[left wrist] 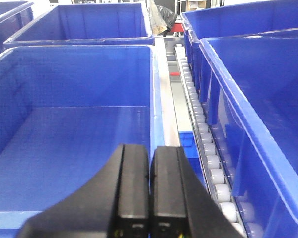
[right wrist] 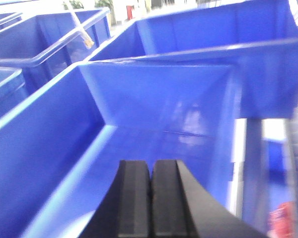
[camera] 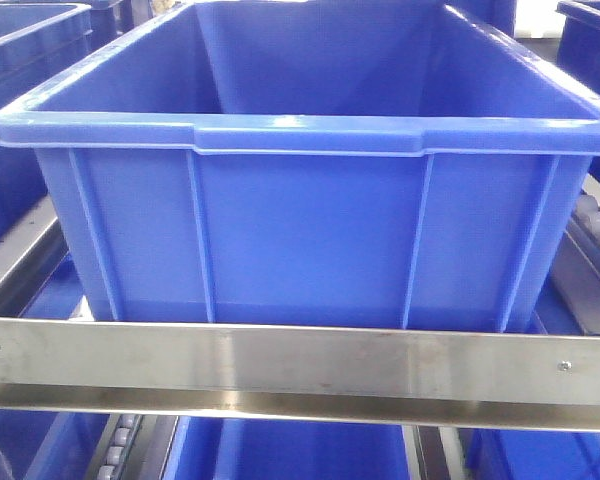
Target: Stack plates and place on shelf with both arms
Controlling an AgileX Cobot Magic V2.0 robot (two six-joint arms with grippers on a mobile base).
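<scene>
In the front view we see a big blue plastic bin (camera: 310, 200) sitting on a rack behind a steel rail (camera: 300, 370), with more blue bins around and below it. We find no plates in this view, but each wrist view shows the edge of what looks like a white plate in a bin.

In the left wrist view our left gripper (left wrist: 149, 198) hangs over the near right corner of a blue bin (left wrist: 74, 139); its black fingers (left wrist: 133, 193) are pressed together with nothing between them. A roller track (left wrist: 208, 153) runs just to the right, between this bin and the next.

In the right wrist view, which is blurred, our right gripper (right wrist: 151, 203) is likewise closed on nothing, above the inside of another blue bin (right wrist: 154, 104)
</scene>
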